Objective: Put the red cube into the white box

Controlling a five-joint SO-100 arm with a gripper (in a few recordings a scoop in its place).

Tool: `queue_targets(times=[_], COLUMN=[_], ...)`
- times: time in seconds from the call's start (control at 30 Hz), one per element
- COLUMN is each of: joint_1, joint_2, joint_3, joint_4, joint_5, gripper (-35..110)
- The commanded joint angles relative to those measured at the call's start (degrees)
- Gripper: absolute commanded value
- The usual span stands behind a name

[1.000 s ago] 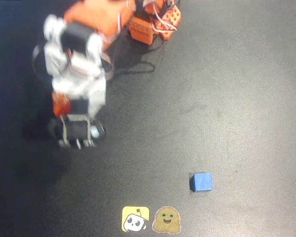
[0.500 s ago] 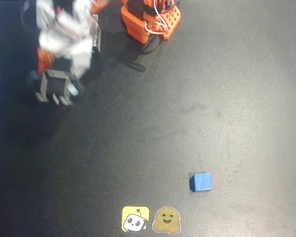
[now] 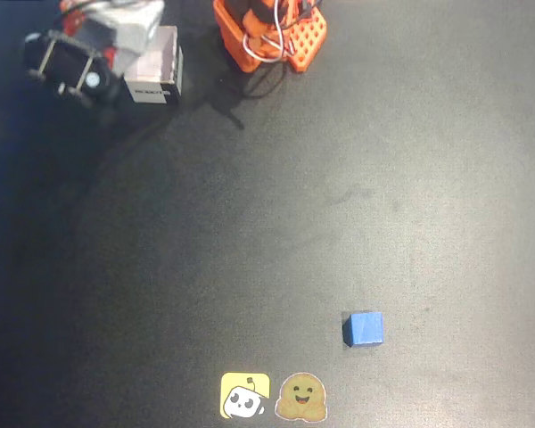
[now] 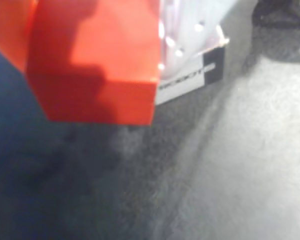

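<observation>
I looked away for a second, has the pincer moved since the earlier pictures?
Yes. In the overhead view the pincer has travelled up the picture, away from the blue cube, to the white box.

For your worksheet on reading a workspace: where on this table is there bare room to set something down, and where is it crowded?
Overhead, the table is bare between the orange arm base above and the blue cube below, and along the whole right side. The lower left is bare too, up to the stickers. The top left is crowded: the gripper beside the white box.
</observation>
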Motion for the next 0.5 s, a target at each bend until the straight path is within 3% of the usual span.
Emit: queue_targets(times=[0.0,0.47], joint_1=[3.3,10.0], joint_2=[2.0,9.1], joint_3=[1.5,12.0], joint_4=[-0.6,-0.9], joint_5=[-0.4,-0.4], gripper=[0,0])
